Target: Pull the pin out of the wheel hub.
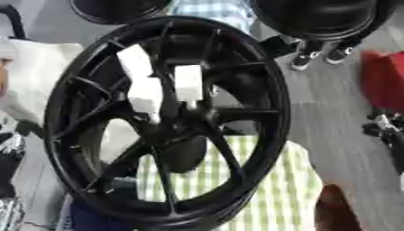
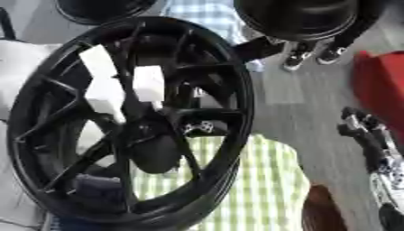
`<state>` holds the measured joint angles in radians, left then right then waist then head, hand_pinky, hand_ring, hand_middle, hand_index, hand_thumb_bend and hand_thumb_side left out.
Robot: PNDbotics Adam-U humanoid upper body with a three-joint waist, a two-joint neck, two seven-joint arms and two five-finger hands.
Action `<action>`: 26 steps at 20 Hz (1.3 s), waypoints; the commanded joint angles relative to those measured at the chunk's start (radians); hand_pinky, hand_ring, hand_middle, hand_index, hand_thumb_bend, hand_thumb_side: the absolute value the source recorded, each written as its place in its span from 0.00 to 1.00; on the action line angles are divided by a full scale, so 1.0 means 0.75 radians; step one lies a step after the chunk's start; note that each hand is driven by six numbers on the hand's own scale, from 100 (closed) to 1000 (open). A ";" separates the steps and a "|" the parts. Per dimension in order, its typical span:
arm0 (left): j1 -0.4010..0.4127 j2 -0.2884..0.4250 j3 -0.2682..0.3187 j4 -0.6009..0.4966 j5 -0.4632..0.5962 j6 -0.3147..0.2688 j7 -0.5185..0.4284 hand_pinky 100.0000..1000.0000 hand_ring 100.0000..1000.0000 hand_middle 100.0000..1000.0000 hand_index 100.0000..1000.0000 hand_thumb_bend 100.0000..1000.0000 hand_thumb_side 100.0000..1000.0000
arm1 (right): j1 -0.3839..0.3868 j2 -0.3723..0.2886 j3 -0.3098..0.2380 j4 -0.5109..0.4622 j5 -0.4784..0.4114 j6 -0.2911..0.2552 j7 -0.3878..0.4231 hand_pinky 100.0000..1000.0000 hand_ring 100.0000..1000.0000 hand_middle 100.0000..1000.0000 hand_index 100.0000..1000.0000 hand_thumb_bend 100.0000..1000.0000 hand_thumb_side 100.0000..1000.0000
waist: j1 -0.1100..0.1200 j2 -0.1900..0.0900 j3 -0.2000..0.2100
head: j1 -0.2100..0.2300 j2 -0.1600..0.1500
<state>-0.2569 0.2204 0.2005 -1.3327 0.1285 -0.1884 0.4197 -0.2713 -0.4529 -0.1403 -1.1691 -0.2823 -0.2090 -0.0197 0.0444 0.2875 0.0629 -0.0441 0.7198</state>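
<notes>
Honestly nothing readable here. The black wheel (image 1: 166,122) has three white blocks on its spokes, but they look blank from both eye views, no letters, numbers or logo I can make out. The rim itself shows no brand marking either, and neither does the hub area. The green and white checked cloth (image 1: 276,189) behind the wheel is just a pattern, no print. Same for the red thing (image 2: 383,85) at the right edge: no label to be seen on it.
</notes>
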 commanded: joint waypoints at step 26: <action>-0.215 0.619 -0.049 -0.569 -0.243 0.185 -0.428 0.71 0.74 0.57 0.74 0.75 0.36 | 0.041 -0.050 -0.040 -0.056 0.007 -0.013 -0.039 0.65 0.57 0.61 0.72 0.18 0.44 | 0.015 0.014 -0.010 | -0.070 -0.020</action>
<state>-0.4042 0.5959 0.1671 -1.7155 -0.0304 -0.0642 0.1508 -0.2368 -0.4544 -0.1600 -1.1881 -0.2829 -0.2187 -0.0444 0.0582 0.3100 0.0556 -0.0907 0.7147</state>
